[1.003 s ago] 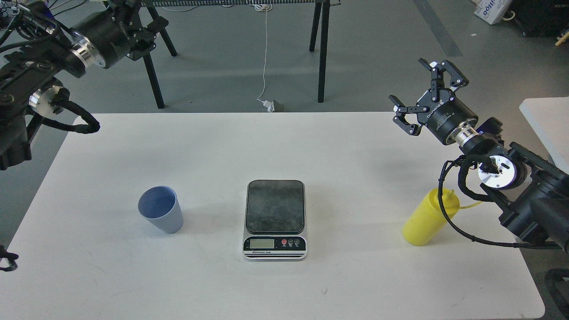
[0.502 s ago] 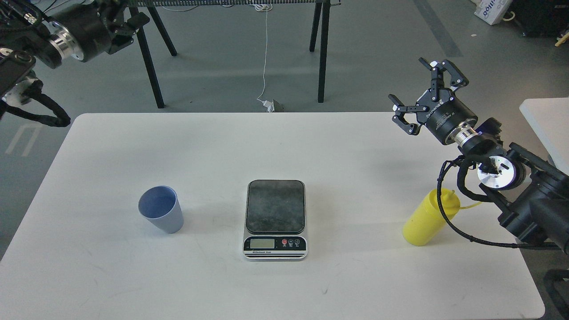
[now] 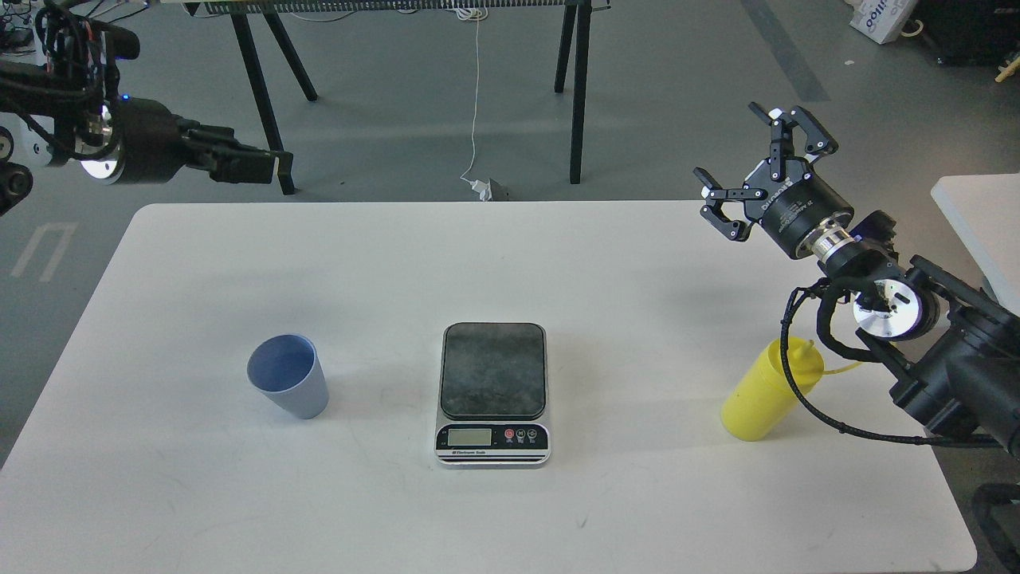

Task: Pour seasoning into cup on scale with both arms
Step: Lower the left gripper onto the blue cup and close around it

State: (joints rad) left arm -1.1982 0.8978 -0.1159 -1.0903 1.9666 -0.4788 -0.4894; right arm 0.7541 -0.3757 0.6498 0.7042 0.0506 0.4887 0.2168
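Note:
The light blue-grey cup [image 3: 288, 387] stands upright on the white table [image 3: 621, 263], left of the scale [image 3: 494, 392], whose dark plate is bare. The yellow seasoning bottle [image 3: 766, 392] stands at the right, partly behind my right arm's cable. My right gripper [image 3: 755, 169] is open and empty, held above the table's back right corner, well above and behind the bottle. My left gripper [image 3: 259, 162] points right, beyond the table's back left edge and far from the cup. It is dark and seen side-on, so its fingers cannot be told apart.
Black trestle legs [image 3: 578, 96] and a white floor cable [image 3: 476, 104] lie behind the table. A second white table [image 3: 976, 215] shows at the right edge. My right forearm [image 3: 948, 359] hangs over the table's right side next to the bottle.
My left arm has swung: its gripper dropped from the top left corner and now points right along the table's back left edge. The right gripper barely shifted. Cup, scale and bottle have not moved.

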